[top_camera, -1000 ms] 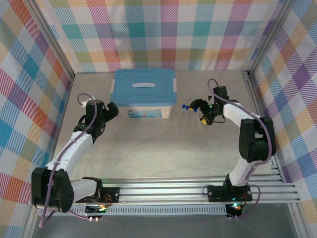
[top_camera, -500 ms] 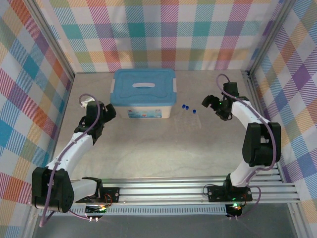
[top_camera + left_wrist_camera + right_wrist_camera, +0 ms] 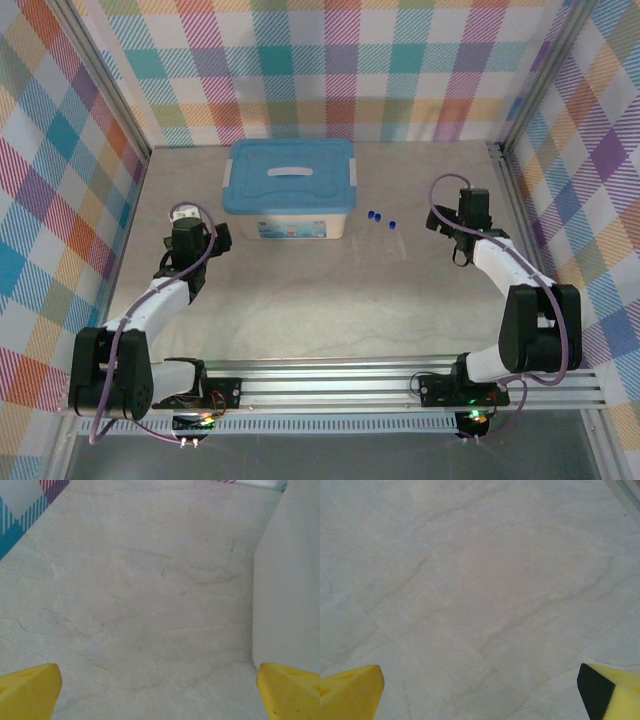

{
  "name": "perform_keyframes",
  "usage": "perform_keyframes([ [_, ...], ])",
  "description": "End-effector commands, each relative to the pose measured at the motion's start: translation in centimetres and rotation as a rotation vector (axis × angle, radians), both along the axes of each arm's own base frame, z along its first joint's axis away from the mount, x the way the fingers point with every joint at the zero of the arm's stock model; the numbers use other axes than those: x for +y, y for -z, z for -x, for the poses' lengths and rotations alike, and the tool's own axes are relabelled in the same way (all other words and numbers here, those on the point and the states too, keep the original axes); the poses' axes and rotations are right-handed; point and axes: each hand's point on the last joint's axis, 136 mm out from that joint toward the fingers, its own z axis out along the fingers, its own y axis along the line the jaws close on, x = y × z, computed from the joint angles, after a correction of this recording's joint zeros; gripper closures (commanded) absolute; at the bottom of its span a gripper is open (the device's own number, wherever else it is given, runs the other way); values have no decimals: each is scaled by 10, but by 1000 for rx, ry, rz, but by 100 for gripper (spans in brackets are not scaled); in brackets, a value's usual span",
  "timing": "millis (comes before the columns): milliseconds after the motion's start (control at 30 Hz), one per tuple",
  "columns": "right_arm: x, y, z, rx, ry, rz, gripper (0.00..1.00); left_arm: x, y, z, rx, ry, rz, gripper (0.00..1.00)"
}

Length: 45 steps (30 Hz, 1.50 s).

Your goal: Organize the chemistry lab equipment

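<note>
Top external view: the box [image 3: 290, 226] sits at the upper middle of the frame, toward the back of the counter [image 3: 330, 300], with its blue lid [image 3: 290, 178] on. Just right of the box's lower right corner, three tubes [image 3: 383, 220] lie on the counter, apart from the box. Their blue caps are side by side, and their clear bodies are too faint to trace. The left arm [image 3: 150, 295] reaches up the left side of the frame and ends near the box's lower left corner. The right arm [image 3: 505, 265] bends up the right side and ends to the right of the tubes, well apart from them.

Left wrist view: the left jaws are spread wide, with one yellow fingertip [image 3: 30, 692] in each lower corner. Bare counter lies between them, and the pale box wall runs up the right edge.

Right wrist view: the right jaws are likewise released, with yellow fingertips [image 3: 350, 692] in both lower corners and veined counter between. Neither set grasps anything.
</note>
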Motion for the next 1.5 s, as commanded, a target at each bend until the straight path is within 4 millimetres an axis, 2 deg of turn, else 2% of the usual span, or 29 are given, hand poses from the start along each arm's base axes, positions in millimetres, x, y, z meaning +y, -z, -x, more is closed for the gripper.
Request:
perform_keyframes([
  [0,-5,-12,-4,-111,-24,70,0,-11,-2,-11,-104,114,37,0],
  [100,0,-8,-3,-191,-52,64,0,-22,11,-17,-124,175,59,0],
  [200,6,-3,-3,-213,-100,73,0,-24,24,-22,-131,190,62,0],
  [300,11,-4,-1,-278,-143,87,0,-29,22,-27,-181,229,54,0],
  [433,26,7,-2,-296,-234,72,1,-36,43,-30,-180,270,60,0],
  [700,44,22,-4,-346,-359,35,2,-44,46,-31,-175,322,62,0],
  [1467,44,23,-4,-349,-363,23,1,-51,46,-32,-160,353,46,0],
])
